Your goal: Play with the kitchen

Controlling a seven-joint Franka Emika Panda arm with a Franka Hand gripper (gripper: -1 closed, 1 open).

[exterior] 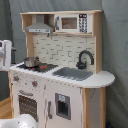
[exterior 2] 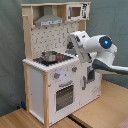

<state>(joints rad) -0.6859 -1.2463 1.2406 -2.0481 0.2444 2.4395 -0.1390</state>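
Observation:
The kitchen (exterior: 60, 75) is a tall toy of white panels and light wood, seen in both exterior views. It has a grey range hood (exterior: 40, 27), a microwave (exterior: 70, 22), a black faucet (exterior: 85, 59), a grey sink (exterior: 74, 73), red knobs and an oven door (exterior 2: 65, 95). A small metal pot (exterior 2: 49, 56) stands on the red-ringed hob (exterior: 42, 66). My white arm (exterior 2: 97, 47) reaches in from the second exterior view's right. Its gripper (exterior 2: 71, 44) hangs in front of the counter. The same white end shows at the first exterior view's left edge (exterior: 5, 55).
A grey curtain (exterior: 115, 45) hangs behind the kitchen. The kitchen stands on a wooden surface (exterior 2: 105, 110). A rounded white part of the arm (exterior: 20, 121) shows at the first exterior view's bottom left.

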